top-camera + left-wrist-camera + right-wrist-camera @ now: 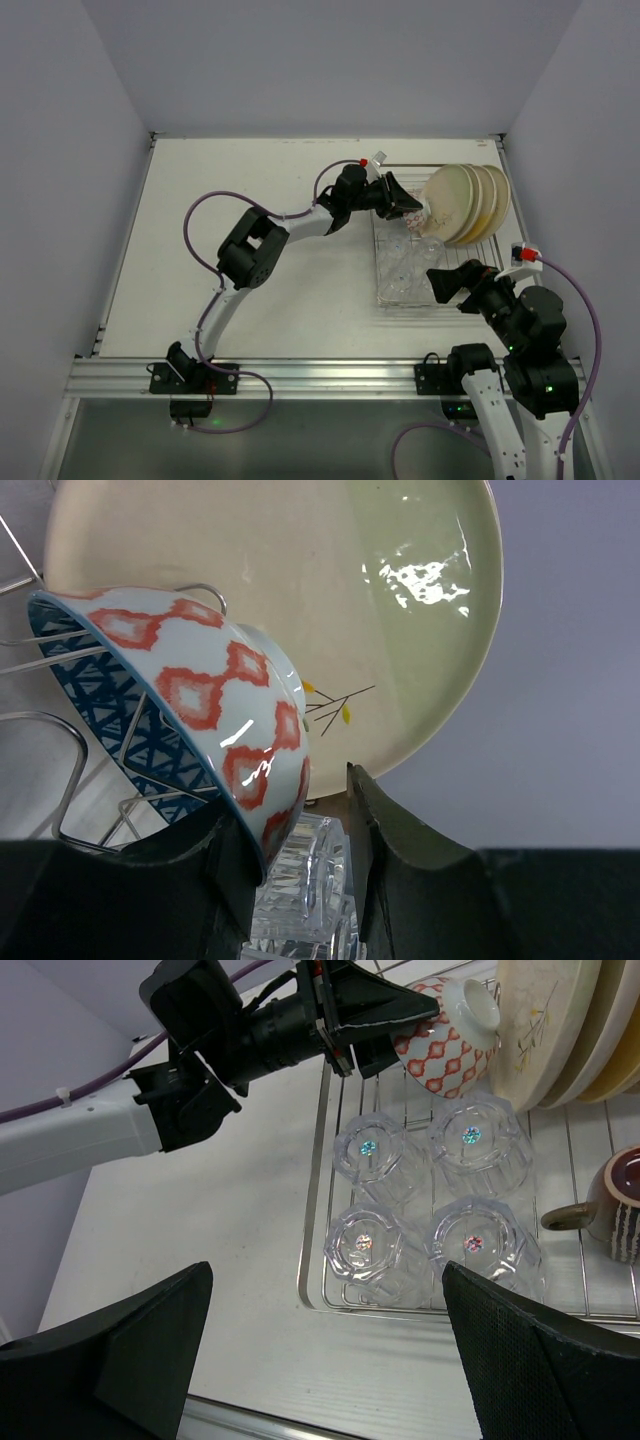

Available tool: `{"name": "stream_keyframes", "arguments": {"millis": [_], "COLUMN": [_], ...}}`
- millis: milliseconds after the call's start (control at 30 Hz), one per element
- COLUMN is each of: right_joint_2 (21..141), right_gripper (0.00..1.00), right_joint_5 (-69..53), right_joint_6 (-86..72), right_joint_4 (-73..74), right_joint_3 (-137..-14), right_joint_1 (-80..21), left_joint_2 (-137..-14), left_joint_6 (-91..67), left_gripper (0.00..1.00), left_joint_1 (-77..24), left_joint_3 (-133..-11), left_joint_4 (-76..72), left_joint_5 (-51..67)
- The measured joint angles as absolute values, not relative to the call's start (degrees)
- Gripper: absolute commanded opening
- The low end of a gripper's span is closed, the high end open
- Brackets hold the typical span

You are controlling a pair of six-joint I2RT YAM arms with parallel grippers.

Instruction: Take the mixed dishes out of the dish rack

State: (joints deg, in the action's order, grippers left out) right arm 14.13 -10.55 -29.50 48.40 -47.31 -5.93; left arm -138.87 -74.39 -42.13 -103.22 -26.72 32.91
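Closest to you in the right wrist view, the right gripper hangs over the rack's near edge with its jaws spread wide and nothing in them. My guess is it's parked there so it stays out of the other arm's way.

Just past it, four glasses sit upside down in a tight square at frame centre, probably left that way to drain. A cup stands upright at the right edge.

Further back, upper centre, the bowl leans tilted against the front plate, so its rim is the easy bit to grab. That's where your left gripper is, with its jaws part-way apart and straddling the rim. One finger is inside the bowl, and there's a gap on the outside, so I wouldn't call it clamped.

The plates stand on edge in the tines at the upper right.
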Motion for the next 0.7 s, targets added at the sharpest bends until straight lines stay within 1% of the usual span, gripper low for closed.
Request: {"name": "stream_keyframes", "arguments": {"millis": [67, 133, 167, 233, 267, 433, 600, 700], "right_joint_2": [14.1, 14.1, 14.1, 14.1, 14.1, 14.1, 14.1, 14.1], "right_gripper": [0.99, 0.99, 0.99, 0.99, 0.99, 0.99, 0.99, 0.99], "right_joint_5": [-10.6, -10.6, -10.7, -10.7, -10.7, -10.9, -11.4, -11.5], "right_joint_6": [-29.5, -29.5, -29.5, -29.5, -29.5, -29.5, -29.4, -29.4], "right_joint_4": [48.4, 48.4, 48.4, 48.4, 48.4, 48.4, 48.4, 48.4], "right_joint_3": [-47.3, -47.3, -47.3, -47.3, -47.3, -47.3, -47.3, -47.3], "right_joint_1": [-5.9, -5.9, -5.9, -5.9, -5.9, -5.9, -5.9, -5.9], "left_joint_2": [-138.9, -138.9, -138.9, -138.9, -138.9, -138.9, -138.9, -138.9], "left_joint_6": [-74.3, -74.3, -74.2, -74.1, -74.1, -74.1, -74.1, -74.1], "left_gripper": [0.35, 0.28, 0.23, 0.2, 0.14, 0.1, 0.0, 0.0], "left_joint_1": [-42.1, -42.1, -42.0, -42.0, -42.0, -42.0, -42.0, -42.0], "left_joint_3": [-103.2, -103.2, -103.2, -103.2, -103.2, -103.3, -103.3, -103.6], "left_joint_4": [-26.6, -26.3, -26.0, -25.8, -25.9, -25.9, -25.9, -25.7], "left_joint_5": [32.9, 32.8, 32.8, 32.9, 32.9, 33.1, 33.1, 33.2]}}
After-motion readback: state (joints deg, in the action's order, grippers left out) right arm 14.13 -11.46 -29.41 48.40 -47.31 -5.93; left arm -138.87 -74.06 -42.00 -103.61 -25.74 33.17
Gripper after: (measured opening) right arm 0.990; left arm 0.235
